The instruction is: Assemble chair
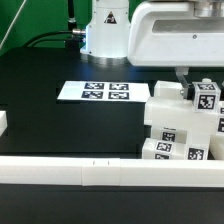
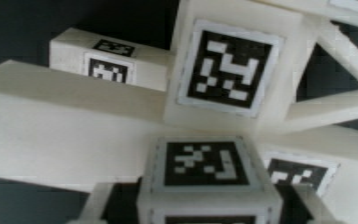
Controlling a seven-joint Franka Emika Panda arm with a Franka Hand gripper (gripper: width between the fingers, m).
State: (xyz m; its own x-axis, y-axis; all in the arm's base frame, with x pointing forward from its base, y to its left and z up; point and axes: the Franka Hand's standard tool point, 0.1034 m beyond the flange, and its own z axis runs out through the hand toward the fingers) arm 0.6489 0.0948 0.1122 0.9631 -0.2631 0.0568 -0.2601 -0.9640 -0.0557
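The fingers (image 1: pixel 186 84) reach down onto the chair (image 1: pixel 178 125) by the desk's (image 1: pixel 60 125) front rail (image 1: pixel 60 170), probably seating a part; I cannot tell whether they pinch it.

The exterior view looks low across the desk (image 1: pixel 60 125) toward the arm's base (image 1: pixel 105 30). The wrist view sits close above the tagged chair parts (image 2: pixel 229 70), which both views share.

No words, brands or numbers can be read. The only signs are black-and-white square tags on the white chair parts (image 1: pixel 178 125) and on the marker board (image 1: pixel 105 92), and a triangular warning label on the arm's base.
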